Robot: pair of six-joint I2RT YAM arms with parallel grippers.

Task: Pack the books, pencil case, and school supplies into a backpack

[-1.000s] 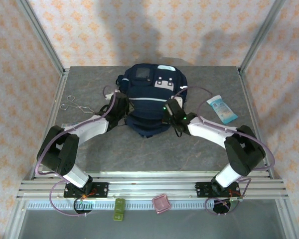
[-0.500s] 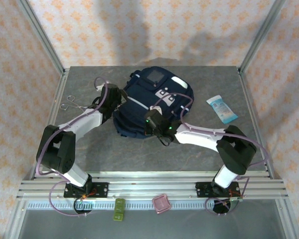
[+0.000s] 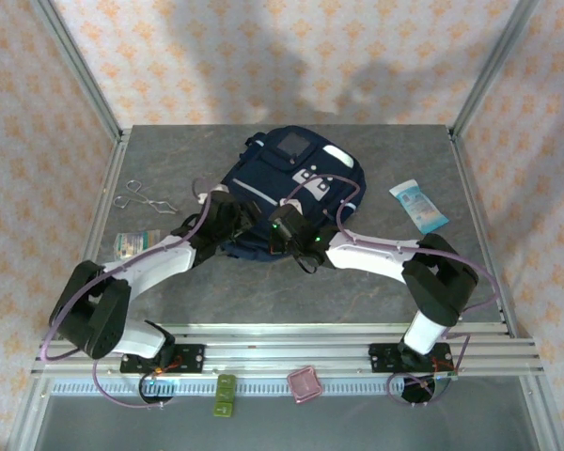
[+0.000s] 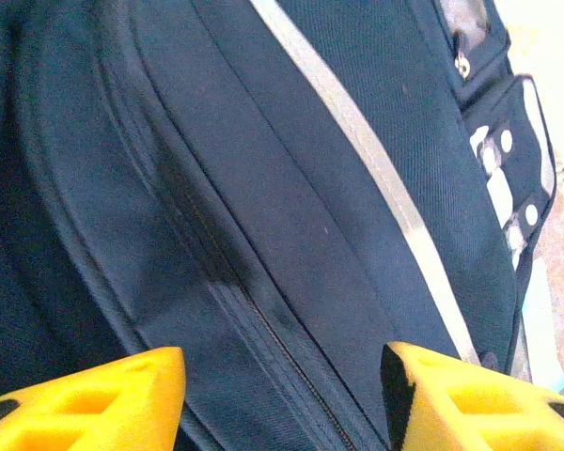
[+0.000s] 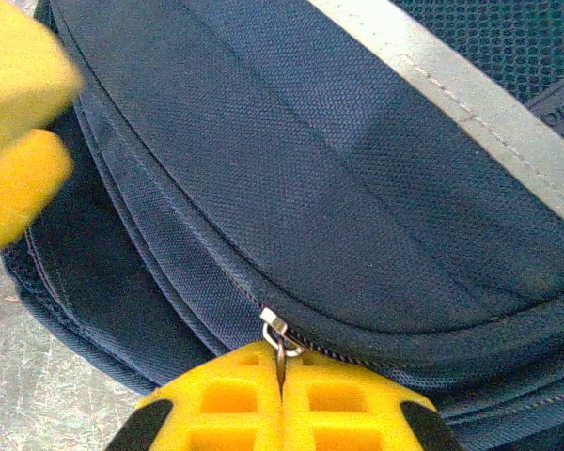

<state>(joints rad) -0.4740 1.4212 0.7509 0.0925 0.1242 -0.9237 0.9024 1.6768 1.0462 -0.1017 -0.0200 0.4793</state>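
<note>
Jaws, right gripper (image 5: pixel 282 376): pinched on the zipper pull (image 5: pixel 278 336), near edge of the backpack (image 3: pixel 296 178), mid-table. Jaws, left gripper (image 4: pixel 282 390): apart, empty, just left, straddling the zipper track (image 4: pixel 263 329), which runs leftward along that edge.

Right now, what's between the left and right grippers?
Only the backpack's navy near edge and its zipper track, seen in the right wrist view. The right gripper is shut on the zipper pull; the left gripper is open.
</note>
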